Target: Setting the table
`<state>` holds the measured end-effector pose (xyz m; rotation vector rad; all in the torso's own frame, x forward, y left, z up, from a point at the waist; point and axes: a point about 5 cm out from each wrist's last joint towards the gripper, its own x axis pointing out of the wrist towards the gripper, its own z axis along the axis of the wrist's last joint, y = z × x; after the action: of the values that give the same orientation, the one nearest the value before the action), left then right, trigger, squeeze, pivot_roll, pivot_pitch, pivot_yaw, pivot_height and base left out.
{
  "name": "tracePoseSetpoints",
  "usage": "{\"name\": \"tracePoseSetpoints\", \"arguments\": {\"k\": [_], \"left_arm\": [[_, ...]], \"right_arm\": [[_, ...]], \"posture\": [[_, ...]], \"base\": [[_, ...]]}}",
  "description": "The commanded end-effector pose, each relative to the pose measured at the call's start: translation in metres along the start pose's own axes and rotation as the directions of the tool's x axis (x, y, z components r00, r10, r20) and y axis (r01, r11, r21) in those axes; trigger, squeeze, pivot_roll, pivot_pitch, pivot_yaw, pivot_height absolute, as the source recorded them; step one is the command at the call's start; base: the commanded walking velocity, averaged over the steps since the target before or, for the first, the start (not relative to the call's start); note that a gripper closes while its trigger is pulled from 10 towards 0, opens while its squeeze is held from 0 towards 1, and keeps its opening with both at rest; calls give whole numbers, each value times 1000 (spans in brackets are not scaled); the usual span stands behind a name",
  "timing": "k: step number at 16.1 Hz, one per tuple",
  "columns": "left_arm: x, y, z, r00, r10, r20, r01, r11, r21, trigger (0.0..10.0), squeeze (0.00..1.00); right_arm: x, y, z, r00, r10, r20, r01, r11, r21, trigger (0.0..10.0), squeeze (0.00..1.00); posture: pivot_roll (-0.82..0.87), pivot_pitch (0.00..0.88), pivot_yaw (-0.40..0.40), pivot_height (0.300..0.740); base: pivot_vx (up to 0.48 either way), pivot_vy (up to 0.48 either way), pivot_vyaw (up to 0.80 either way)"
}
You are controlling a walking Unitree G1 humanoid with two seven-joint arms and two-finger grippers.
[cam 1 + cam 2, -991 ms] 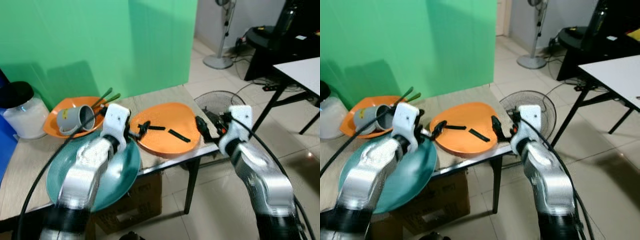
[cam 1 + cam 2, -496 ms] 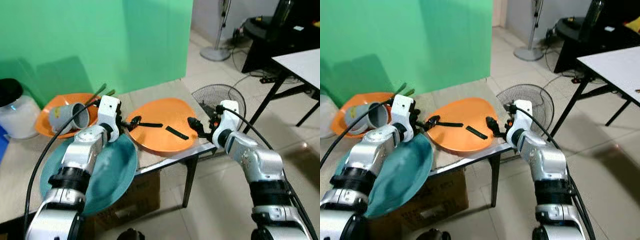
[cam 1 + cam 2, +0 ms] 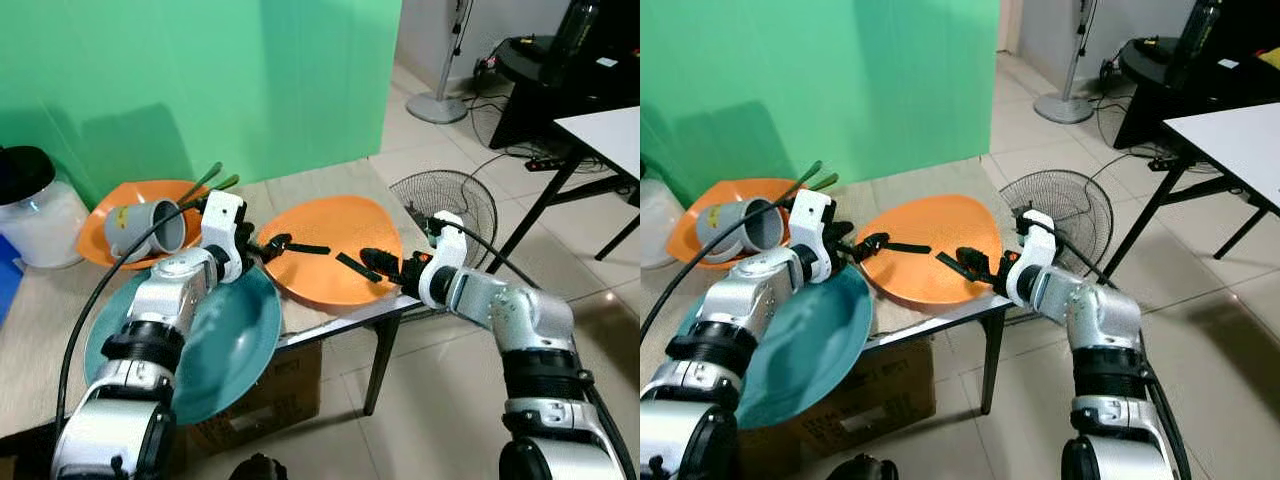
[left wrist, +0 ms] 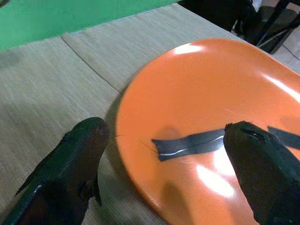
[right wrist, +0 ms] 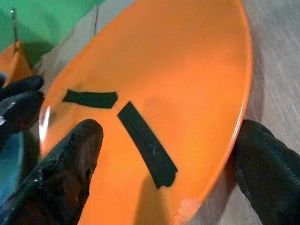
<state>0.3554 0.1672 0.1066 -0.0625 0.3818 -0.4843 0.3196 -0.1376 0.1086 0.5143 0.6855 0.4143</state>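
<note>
Now both claws straddle opposite rims of the orange plate (image 3: 335, 248) on the worktop (image 3: 40, 320), fingers spread: the left claw (image 4: 159, 173) over the rim nearest the teal plate (image 3: 225, 345), the right claw (image 5: 173, 168) over the rim at the worktop's edge. Two black tape strips (image 5: 145, 143) lie on the plate. Beyond the teal plate, a second orange dish (image 3: 110, 205) holds a tipped grey mug (image 3: 145, 228), beside a white jar (image 3: 40, 225).

A floor fan (image 3: 448, 193) beside the table — cardboard box (image 3: 262, 408) underneath.

A studio-like room: green backdrop (image 3: 200, 90), tiled floor (image 3: 450, 400), standing fan (image 3: 447, 60), folding tables (image 3: 610, 130).
</note>
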Motion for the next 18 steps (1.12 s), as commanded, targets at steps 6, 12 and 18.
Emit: {"name": "tracePoseSetpoints", "arguments": {"k": [6, 12, 18], "left_arm": [[8, -5, 0, 998, -56, 7, 56, 990, -127, 10000, 0], [11, -7, 12, 994, -81, 71, 91, 984, -152, 10000, 0], [10, -4, 16, 992, -87, 91, 100, 983, -154, 10000, 0]], "right_arm": [[1, -5, -3, 997, 37, -60, -22, 975, 222, 10000, 0], [-5, 2, 16, 982, 182, 49, -185, 878, 441, 10000, 0], [-4, 10, 17, 969, 239, 64, -239, 840, 487, 10000, 0]], "posture": [[44, 0, 20, 740], [43, 0, 21, 740], [42, 0, 20, 740]], "base": [[0, 0, 0], [0, 0, 0], [0, 0, 0]]}}
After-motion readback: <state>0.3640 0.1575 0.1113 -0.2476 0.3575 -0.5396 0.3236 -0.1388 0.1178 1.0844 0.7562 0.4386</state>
